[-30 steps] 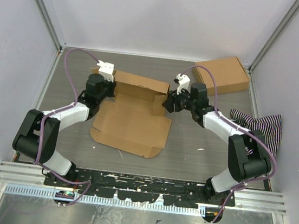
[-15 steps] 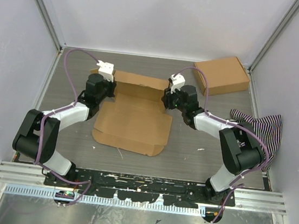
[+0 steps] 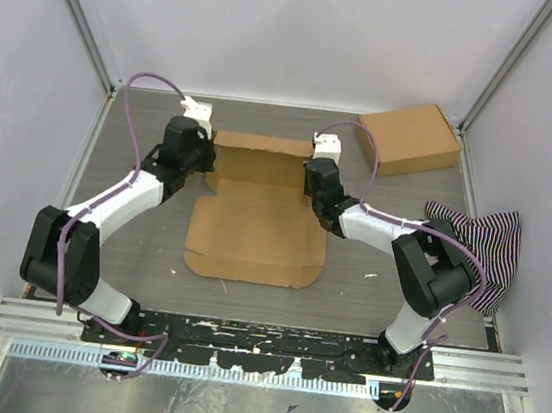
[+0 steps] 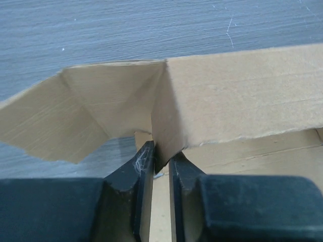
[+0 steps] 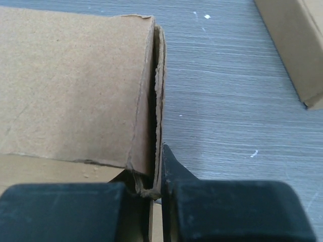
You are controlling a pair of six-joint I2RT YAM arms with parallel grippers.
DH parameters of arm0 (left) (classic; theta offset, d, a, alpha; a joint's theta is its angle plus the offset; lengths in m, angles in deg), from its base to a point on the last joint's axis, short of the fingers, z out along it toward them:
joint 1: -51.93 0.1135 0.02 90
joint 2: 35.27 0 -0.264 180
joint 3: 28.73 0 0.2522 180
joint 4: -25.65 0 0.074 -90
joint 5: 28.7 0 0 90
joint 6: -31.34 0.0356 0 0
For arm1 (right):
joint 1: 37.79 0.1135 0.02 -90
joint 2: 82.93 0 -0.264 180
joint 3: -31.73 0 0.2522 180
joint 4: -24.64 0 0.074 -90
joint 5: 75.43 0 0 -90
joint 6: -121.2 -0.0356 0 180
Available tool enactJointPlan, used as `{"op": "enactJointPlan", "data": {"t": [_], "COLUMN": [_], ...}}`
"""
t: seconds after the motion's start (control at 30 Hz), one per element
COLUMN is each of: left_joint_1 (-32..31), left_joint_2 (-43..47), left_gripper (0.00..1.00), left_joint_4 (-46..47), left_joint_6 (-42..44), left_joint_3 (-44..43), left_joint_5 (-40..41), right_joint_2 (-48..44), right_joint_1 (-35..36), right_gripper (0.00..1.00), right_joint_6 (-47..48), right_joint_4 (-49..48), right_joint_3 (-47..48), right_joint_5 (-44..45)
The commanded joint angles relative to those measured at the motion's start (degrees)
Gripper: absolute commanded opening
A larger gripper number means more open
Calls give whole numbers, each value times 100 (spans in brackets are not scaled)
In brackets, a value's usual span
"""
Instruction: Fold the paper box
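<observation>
Top external view: the plain brown die-cut cardboard paper box (image 3: pixel 258 230) lies on the grey table (image 3: pixel 346 291), rear wall raised, broad front panel flat. The left gripper (image 4: pixel 160 151) straddles one rear corner, jaws slightly apart; the right gripper (image 5: pixel 155 169) pinches the other corner's doubled flap. Most of the folding is left, I judge.

One camera looks down from behind me; my wrist cameras look forward, very near; all share the paper box (image 3: pixel 258 227).
</observation>
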Motion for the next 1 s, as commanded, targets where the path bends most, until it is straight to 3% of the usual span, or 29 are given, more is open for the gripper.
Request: {"op": "enactJointPlan", "data": {"t": [0.0, 0.07, 0.13, 0.23, 0.37, 0.57, 0.7, 0.83, 0.97], "left_joint_1": [30, 28, 30, 62, 490, 1223, 1742, 1734, 1490], "left_joint_2": [292, 380, 548, 706, 496, -392, -1294, -1949, -1951], "left_gripper": [25, 27, 36, 61, 68, 64, 58, 52, 51], "left_joint_4": [-2210, -2490, -2453, -2404, -2419, -2339, -2016, -1412, -603], "left_joint_6": [-428, -416, -337, -239, -327, -531, -800, -1006, -1066], "left_joint_3": [-995, -1194, -1221, -1323, -1643, -2206, -2473, -2443, -1942], "left_joint_5": [350, 343, 363, 729, 759, 698, -317, -1195, -1635], "right_joint_2": [-1, -42, -85, -219, -468, -900, -998, -996, -909], "right_joint_1": [-79, -105, -187, -367, -700, -1254, -1567, -1677, -1734], "right_gripper": [1, 1, 1, 1, 1, 1, 1, 1, 1], "right_joint_6": [-29, 94, 125, 152, 211, 521, 741, 681, 598], "right_joint_4": [464, 467, 529, 630, 821, 1004, 1172, 1239, 1253], "right_joint_3": [202, 199, 214, 154, 31, -166, -136, -72, 12], "right_joint_5": [974, 780, 450, -27, -638, -1790, -2358, -2572, -2797]}}
